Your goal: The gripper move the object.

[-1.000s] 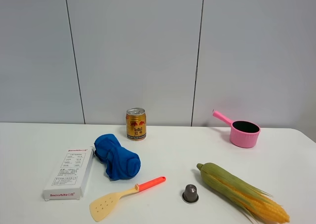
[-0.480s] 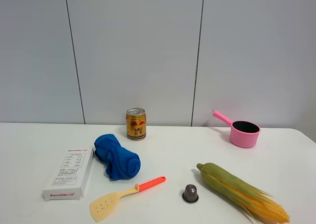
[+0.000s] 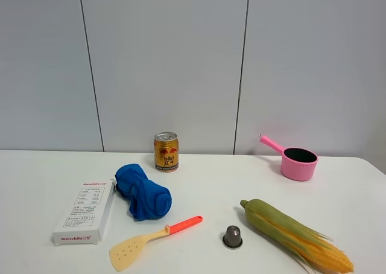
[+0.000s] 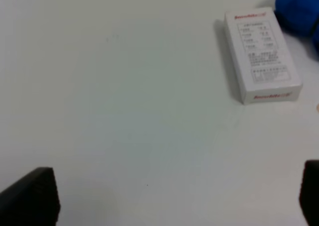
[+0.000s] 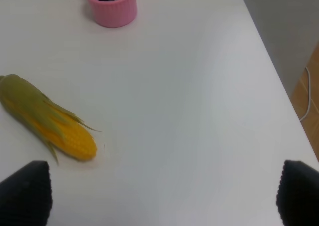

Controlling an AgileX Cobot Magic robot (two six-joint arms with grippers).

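Fingers (image 4: 30,198) of both grippers show only as cropped, spread-apart black tips, away from the spatula (image 3: 152,235).

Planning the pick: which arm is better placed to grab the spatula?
Left, probably. The spatula lies left of the table's middle, beside the white box that the left wrist camera sees. The right wrist view shows only the corn and pink pan.

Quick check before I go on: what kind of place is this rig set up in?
Probably a lab test bench, not a real kitchen: a bare white table against plain grey wall panels, with unrelated props laid out apart, such as a toy spatula, a corn cob and a drink can.
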